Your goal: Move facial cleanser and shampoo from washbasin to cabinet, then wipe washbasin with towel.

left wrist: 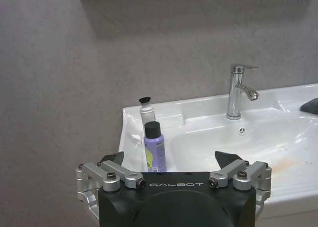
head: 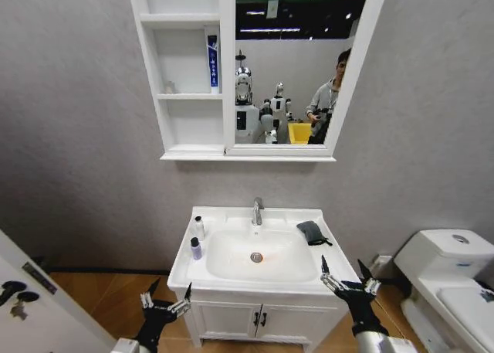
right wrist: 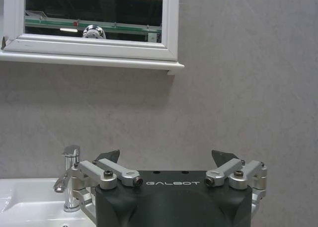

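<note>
Holding both arms low before the washbasin (head: 231,218), I see my left tool (head: 164,299) and right tool (head: 349,277) open; two bottles (head: 196,249) stand on its left rim.

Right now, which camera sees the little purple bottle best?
The left wrist view: the purple bottle stands close and unblocked on the washbasin rim. The head view shows it tiny; the right wrist view faces the tap instead.

washbasin (head: 309,280): white | towel (head: 311,232): dark grey | bottle (left wrist: 155,147): purple, black cap | cabinet (head: 147,36): white
</note>
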Controlling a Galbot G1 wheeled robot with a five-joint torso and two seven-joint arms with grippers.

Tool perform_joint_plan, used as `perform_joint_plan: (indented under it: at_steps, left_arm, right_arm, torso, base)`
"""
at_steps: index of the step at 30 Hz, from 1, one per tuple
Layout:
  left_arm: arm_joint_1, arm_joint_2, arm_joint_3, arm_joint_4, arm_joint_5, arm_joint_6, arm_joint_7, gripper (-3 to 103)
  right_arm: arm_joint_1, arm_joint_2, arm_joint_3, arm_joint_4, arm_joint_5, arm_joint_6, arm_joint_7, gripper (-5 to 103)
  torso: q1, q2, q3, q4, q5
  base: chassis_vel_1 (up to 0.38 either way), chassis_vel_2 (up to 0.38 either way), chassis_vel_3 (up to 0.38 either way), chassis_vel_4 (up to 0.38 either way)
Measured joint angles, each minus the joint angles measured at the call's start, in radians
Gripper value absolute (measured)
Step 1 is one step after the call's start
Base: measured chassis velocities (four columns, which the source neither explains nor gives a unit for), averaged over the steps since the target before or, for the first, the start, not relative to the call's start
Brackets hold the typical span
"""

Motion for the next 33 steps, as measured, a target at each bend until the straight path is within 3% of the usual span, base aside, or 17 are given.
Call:
perform_joint_plan:
  at_steps: [13, 16, 19, 22, 33]
  left_arm:
    - [-0.138, 0.027, 0.048, 0.214, -0.021, -0.033, 0.003, 100]
    - [-0.269, 0.053, 0.084, 0.279, -0.063, -0.019, -0.020, 100]
    - [-0.300, 0.065, 0.093, 0.294, -0.077, -0.015, -0.025, 100]
    - [-0.403, 0.109, 0.122, 0.361, -0.126, -0.009, -0.042, 100]
    - [-0.598, 0.109, 0.193, 0.548, -0.166, -0.004, -0.051, 100]
  right_arm:
    - [-0.032, -0.027, 0.022, -0.021, -0.019, 0.022, -0.017, 100]
    - [-0.057, -0.014, 0.023, -0.024, -0.040, 0.034, -0.017, 100]
    - [-0.063, -0.012, 0.024, -0.024, -0.044, 0.036, -0.017, 100]
    - [-0.076, -0.006, 0.032, -0.030, -0.054, 0.041, -0.014, 100]
    - [-0.108, 0.000, 0.052, -0.037, -0.067, 0.042, -0.002, 100]
  torso:
    - [-0.001, 0.000, 0.000, 0.0005, -0.0001]
    - [-0.001, 0.000, 0.000, 0.0000, -0.0004]
    - [0.000, 0.000, 0.000, -0.0002, -0.0003]
    - [-0.001, 0.000, 0.000, 0.0000, -0.0004]
    - [-0.001, 0.000, 0.000, 0.0001, -0.0004]
  base:
    - [0.018, -0.020, -0.012, 0.008]
    - [0.000, 0.000, 0.000, 0.000]
    - [0.000, 0.000, 0.000, 0.000]
    - [0.000, 0.000, 0.000, 0.000]
    - [0.000, 0.000, 0.000, 0.000]
